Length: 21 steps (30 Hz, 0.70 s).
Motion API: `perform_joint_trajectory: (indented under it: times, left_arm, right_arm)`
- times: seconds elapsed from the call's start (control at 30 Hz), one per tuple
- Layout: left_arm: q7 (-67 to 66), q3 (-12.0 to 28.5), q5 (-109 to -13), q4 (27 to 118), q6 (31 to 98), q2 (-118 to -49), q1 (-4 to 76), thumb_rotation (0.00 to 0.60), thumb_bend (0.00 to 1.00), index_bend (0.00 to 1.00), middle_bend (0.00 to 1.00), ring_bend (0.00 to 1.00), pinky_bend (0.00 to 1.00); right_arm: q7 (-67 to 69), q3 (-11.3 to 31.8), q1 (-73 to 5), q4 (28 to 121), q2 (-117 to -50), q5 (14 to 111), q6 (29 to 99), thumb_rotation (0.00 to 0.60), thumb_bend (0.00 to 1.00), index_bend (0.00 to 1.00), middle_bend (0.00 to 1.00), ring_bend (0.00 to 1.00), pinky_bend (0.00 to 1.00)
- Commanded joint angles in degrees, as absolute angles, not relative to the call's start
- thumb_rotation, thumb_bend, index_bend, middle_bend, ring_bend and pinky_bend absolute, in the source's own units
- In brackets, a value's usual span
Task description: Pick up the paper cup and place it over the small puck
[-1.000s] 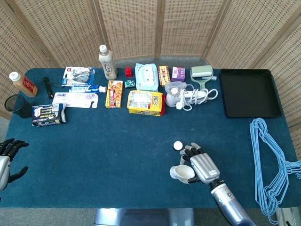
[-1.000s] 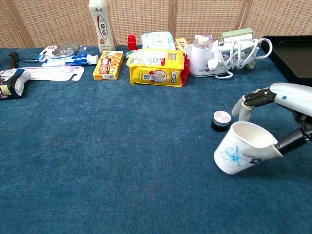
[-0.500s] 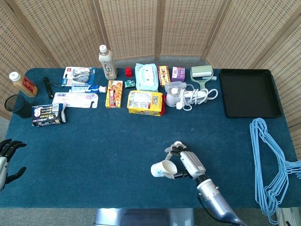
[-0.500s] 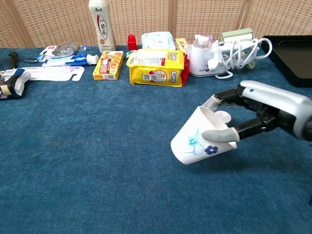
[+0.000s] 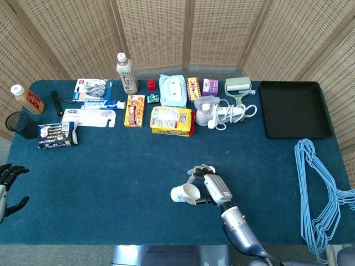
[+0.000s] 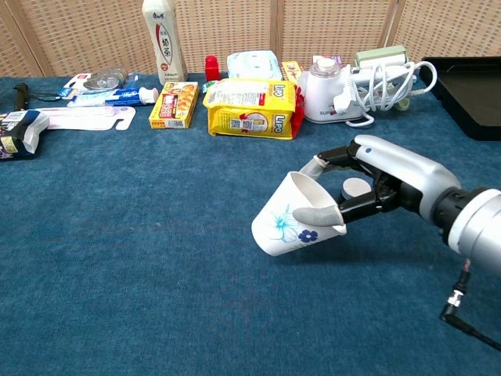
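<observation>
My right robot hand (image 6: 368,184) held the white paper cup with blue flowers (image 6: 293,225) off the blue desk (image 6: 141,258), tipped on its side, mouth toward the hand. Small white-topped puck (image 6: 356,188) sat just behind the fingers; cup lay left of it

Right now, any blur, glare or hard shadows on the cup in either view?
Head view: even soft light, cup small but sharp, no glare. Chest view: cup and right hand crisp, only a faint shadow on the cloth; the puck is half hidden by fingers.
</observation>
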<state>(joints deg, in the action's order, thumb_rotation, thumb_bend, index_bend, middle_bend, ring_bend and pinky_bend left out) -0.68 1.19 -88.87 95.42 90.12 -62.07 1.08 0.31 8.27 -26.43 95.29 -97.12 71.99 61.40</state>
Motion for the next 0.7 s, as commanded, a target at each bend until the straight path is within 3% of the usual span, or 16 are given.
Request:
perform_joint_trajectory:
  times: [0.03,0.43,0.7]
  left_arm:
    - [-0.7,1.2,-89.0,95.5,90.2,-62.1,1.1,0.600,0.18,0.28,0.28,0.16,0.18]
    - [-0.9,1.3,-89.0,95.8,90.0,-62.0,1.2,0.599,0.18,0.28,0.28,0.16,0.18]
    - [-0.6,2.1,-88.9,96.1,91.2,-61.4,1.1,0.600,0.18,0.28,0.28,0.16,0.18]
  right_arm:
    - [0.3,8.4,-26.9,93.4,-98.6,72.3,61.6,0.433,0.24,0.47,0.27,0.15,0.02]
    - [0.8,8.8,-27.5,88.8,-101.5,71.3,61.2,0.433,0.24,0.44,0.24,0.14,0.01]
    - [-0.4,8.3,-27.3,88.2,-99.4,71.7,61.2,0.432,0.24,0.23,0.19,0.10,0.00]
